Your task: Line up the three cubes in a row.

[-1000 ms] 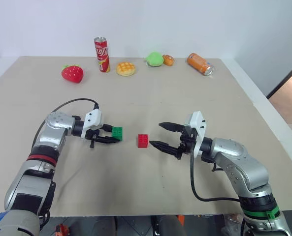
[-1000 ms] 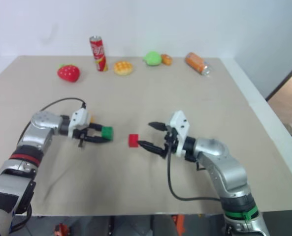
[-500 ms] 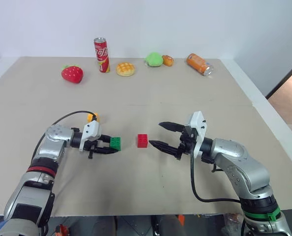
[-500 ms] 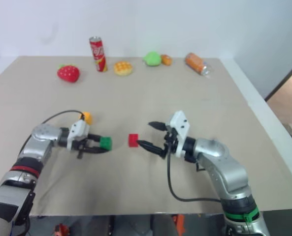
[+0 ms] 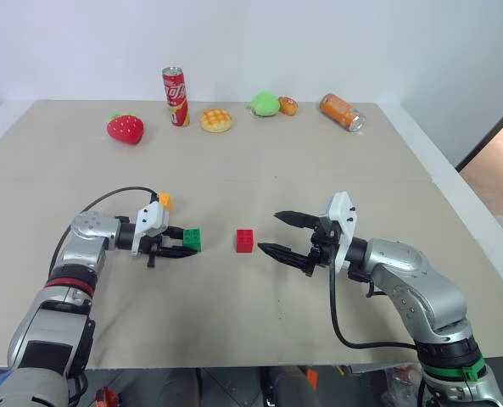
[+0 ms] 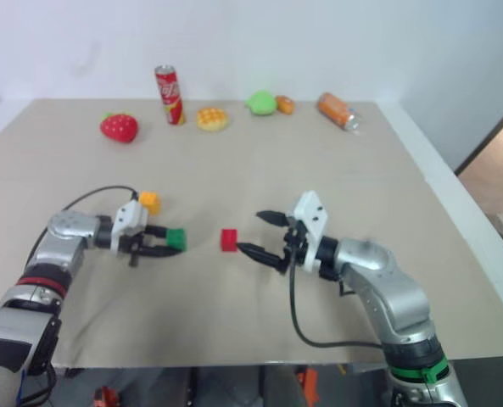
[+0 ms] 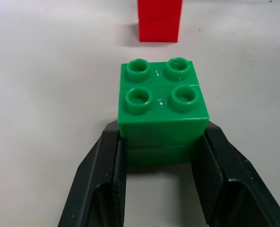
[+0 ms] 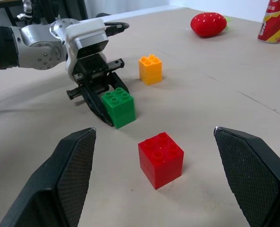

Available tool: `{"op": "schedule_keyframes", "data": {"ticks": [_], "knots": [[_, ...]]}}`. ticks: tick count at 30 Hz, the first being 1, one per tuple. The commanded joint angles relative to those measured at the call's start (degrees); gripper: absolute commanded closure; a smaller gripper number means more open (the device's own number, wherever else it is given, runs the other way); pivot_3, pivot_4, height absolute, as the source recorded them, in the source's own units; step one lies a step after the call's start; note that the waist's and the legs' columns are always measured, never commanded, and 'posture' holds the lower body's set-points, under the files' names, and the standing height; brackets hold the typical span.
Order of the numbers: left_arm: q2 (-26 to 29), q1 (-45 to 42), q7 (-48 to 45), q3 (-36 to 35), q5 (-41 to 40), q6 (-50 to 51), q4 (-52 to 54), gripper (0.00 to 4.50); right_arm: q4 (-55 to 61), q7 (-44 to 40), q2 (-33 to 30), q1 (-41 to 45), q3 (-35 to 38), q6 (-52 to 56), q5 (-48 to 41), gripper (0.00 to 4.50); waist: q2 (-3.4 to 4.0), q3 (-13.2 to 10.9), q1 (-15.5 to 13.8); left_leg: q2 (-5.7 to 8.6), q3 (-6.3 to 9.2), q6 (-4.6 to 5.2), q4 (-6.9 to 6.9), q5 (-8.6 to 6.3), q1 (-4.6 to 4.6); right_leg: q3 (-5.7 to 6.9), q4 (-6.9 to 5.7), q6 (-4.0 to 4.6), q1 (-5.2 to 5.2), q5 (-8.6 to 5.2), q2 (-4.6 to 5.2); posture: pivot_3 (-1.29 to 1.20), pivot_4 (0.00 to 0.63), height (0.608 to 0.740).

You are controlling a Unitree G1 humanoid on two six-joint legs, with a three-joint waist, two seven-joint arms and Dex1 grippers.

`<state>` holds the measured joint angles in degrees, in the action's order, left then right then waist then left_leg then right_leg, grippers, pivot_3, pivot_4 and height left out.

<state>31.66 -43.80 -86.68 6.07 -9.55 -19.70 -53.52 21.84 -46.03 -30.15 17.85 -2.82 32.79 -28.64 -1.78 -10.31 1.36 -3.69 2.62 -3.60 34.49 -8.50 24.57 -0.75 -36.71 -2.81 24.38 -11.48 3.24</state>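
1. Left pincer [image 5: 181,246] pinches the green cube [image 5: 192,240], one black finger [image 7: 106,179] pressed against each side of the block's lower half, studs facing up.
2. Whether the green cube rests on the beige desk [image 5: 259,161] or sits just above it, I cannot tell; it is low and close to the surface.
3. Right pincer [image 5: 278,235] is spread wide, its two black fingers well apart, with nothing between them.
4. Its tips point toward the red cube [image 5: 246,241], which stands on the desk just beside them without touching them.
5. Seen from the head, the red cube sits between the two pincers, near the green cube but apart from it, with a strip of bare desk between the two.
6. Seen from the head, the orange-yellow cube [image 5: 163,202] stands on the desk behind the left pincer, a little farther from the robot than the green cube and apart from it.
7. Along the far edge of the desk, well apart from the cubes, are a red strawberry toy [image 5: 125,128], an upright red soda can [image 5: 176,96], a yellow bun toy [image 5: 217,119], a green toy [image 5: 265,103] with a small orange one [image 5: 288,105] touching it, and an orange can [image 5: 343,111] lying on its side.
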Motion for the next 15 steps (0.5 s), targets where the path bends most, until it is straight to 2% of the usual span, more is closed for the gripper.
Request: {"op": "schedule_keyframes", "data": {"ticks": [1, 15], "knots": [[-0.7, -1.6, 0.0, -0.9, 0.3, -1.1, -1.1, 3.18, 3.4, 0.3, -0.3, -0.1, 0.4, 0.2, -1.2, 0.36, 0.00, 0.0, 0.0, 0.00, 0.00, 0.00, 0.00, 0.00, 0.02, 0.00, 0.00, -0.02, 0.00, -0.01, 0.00, 0.00, 0.150, 0.740], [-2.6, 0.1, -2.5, -0.5, 0.4, -1.6, 0.4, 3.18, 3.0, 0.1, -0.8, -0.2, 0.7, 0.7, -1.1, 0.36, 0.00, 0.0, -0.1, 0.01, 0.00, 0.00, 0.01, 0.00, 0.07, 0.00, 0.00, -0.08, 0.02, -0.06, 0.00, 0.00, 0.150, 0.740]]}}
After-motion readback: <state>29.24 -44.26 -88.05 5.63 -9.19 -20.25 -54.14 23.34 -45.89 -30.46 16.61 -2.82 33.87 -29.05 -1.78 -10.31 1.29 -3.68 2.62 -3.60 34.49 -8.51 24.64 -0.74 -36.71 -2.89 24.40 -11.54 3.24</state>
